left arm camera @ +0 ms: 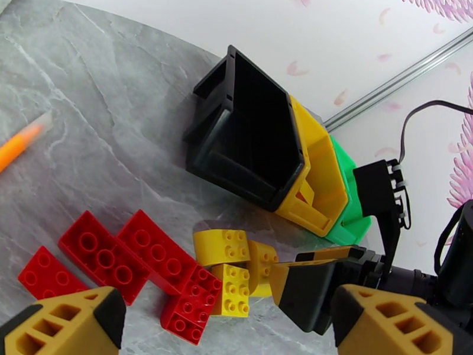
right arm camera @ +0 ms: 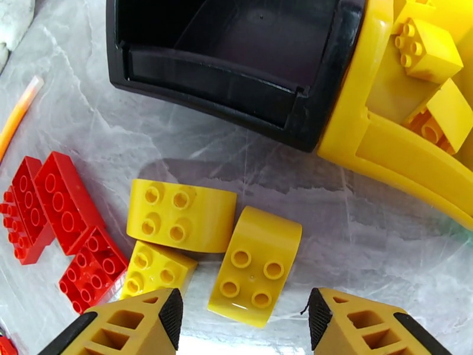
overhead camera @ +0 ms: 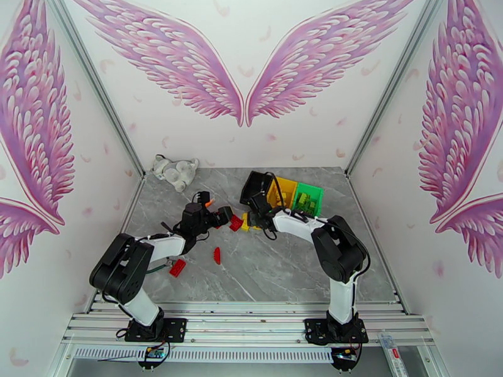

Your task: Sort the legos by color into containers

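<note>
Right claw: spread, one finger on each side of a curved yellow brick, gaps on both sides, not pinching.
Two more yellow bricks lie just left of it, touching each other.
Left claw: spread wide, above the red bricks, mid-desk.
Bins at far centre, side by side: black bin, yellow bin, green bin.
Yellow bin holds sorted bricks, also yellow.
Stray red bricks lie near left.
Pen lies left of the cluster.
Plush cat sits at the far left corner.
</note>
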`<control>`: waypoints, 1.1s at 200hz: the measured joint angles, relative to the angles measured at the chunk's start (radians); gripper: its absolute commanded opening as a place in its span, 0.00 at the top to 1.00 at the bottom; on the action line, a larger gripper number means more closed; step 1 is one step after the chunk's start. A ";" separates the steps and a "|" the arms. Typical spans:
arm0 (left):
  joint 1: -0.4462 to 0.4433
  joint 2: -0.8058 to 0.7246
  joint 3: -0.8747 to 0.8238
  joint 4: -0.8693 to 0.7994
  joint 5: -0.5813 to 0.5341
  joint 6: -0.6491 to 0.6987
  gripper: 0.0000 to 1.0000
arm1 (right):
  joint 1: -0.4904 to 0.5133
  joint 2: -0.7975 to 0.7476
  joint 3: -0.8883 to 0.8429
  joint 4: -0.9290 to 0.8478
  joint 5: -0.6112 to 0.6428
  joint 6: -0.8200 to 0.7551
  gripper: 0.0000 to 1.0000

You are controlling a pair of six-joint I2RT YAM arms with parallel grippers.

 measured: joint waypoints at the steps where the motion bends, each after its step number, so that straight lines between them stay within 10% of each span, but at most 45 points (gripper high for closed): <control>1: 0.000 0.000 0.000 0.001 0.000 -0.001 0.02 | 0.000 0.002 0.001 0.001 0.000 0.000 0.39; 136: -0.014 -0.052 0.000 0.000 -0.042 0.041 0.01 | -0.012 0.078 0.002 0.035 0.003 0.034 0.61; 220: -0.176 -0.125 0.011 -0.133 -0.235 0.193 0.01 | -0.034 -0.110 -0.138 0.058 0.035 0.018 0.75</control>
